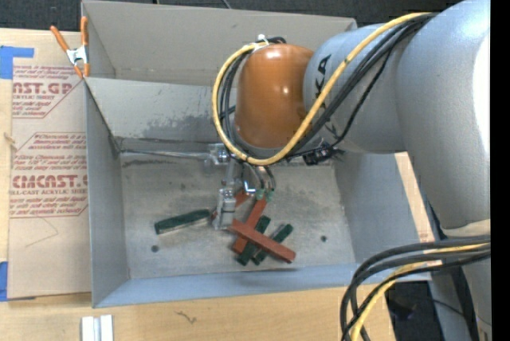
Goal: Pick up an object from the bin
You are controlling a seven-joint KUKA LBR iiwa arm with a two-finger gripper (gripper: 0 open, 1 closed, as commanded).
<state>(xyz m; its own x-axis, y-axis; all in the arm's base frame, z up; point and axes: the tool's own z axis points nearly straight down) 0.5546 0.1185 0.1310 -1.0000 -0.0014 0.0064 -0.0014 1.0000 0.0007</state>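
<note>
My gripper (226, 213) hangs low over the bin floor, just left of a small pile of sticks. The pile has a red-brown stick (264, 241) lying across several dark green sticks (279, 234), and another red-brown stick (256, 212) leans up next to the gripper's right side. A single dark green stick (182, 222) lies flat on the floor to the gripper's left, its right end close to the fingertips. Nothing is visibly between the fingers.
The arm with its orange cover and cables reaches in from the right and hides the bin's back middle. The bin's sloped walls close in on all sides. Bare floor lies at the left and the front right.
</note>
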